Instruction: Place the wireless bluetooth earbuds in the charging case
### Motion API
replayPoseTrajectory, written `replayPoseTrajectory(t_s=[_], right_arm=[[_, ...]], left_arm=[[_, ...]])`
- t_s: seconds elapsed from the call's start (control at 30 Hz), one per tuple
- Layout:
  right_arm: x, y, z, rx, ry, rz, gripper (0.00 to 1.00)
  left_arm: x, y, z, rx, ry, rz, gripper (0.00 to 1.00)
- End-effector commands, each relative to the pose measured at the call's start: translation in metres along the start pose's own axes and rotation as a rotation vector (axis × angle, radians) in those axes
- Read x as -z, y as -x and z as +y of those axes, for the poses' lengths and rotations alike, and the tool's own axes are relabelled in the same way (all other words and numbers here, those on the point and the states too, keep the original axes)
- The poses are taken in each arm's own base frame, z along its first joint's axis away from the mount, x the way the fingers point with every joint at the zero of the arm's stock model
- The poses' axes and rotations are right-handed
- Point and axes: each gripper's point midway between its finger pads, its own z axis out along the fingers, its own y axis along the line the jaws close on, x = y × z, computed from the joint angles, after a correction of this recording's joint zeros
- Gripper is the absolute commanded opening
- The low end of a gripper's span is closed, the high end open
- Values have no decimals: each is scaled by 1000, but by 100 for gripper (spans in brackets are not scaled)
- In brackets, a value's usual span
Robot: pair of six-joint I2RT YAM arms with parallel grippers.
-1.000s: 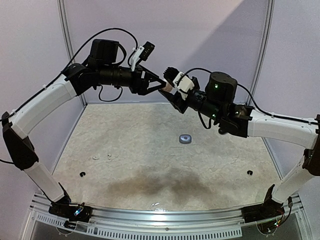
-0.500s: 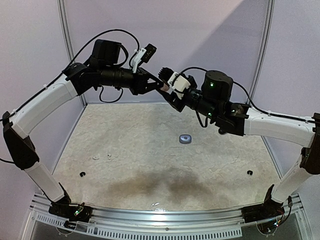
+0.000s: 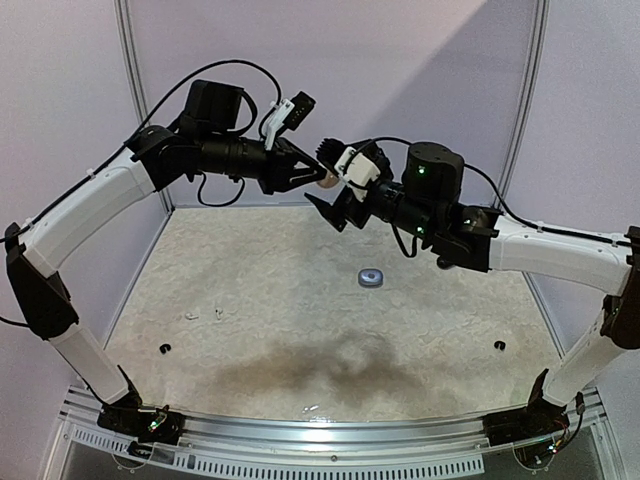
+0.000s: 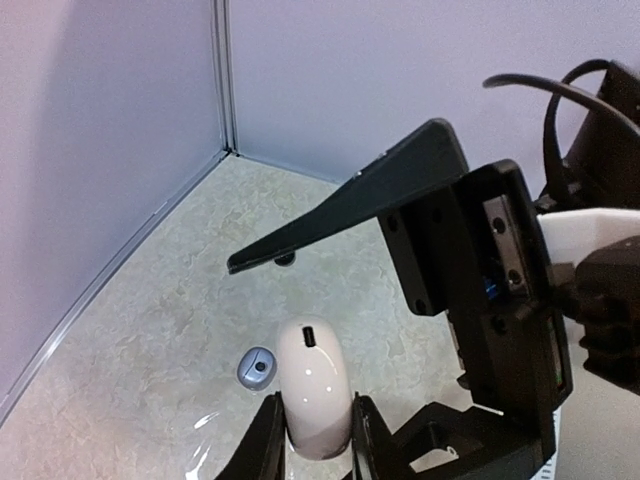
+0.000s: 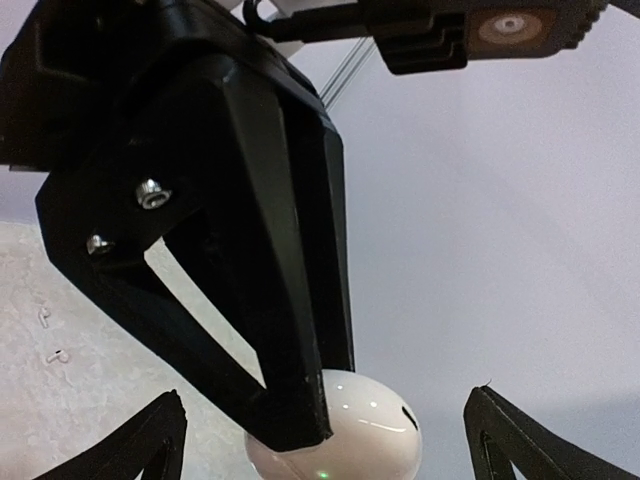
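High above the far edge of the pale stone-patterned counter [image 3: 300,260], the left gripper [image 4: 313,432] is clamped on a glossy white egg-shaped charging case [image 4: 313,380]. The right gripper [image 5: 325,398] is spread wide on either side of it. Tiny white earbuds [image 3: 190,317] lie far below, near the counter's left edge.

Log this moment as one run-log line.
left gripper: shut on white charging case, mid-air | right gripper: open near it | grey case: on table
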Motion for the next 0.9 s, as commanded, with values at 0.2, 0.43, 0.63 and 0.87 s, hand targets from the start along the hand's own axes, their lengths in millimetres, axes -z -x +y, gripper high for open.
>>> replayPoseTrajectory(t_s=[0.2, 0.43, 0.63, 0.87], right_arm=[[53, -4, 23, -280, 454, 74, 99], [58, 0, 28, -349, 551, 76, 81], [52, 1, 38, -396, 639, 59, 62], [40, 1, 43, -439, 671, 59, 53]], left_arm=[[18, -36, -20, -288, -104, 131, 0], [26, -45, -37, -320, -196, 155, 0], [28, -48, -45, -304, -224, 162, 0], [29, -49, -49, -313, -234, 163, 0]])
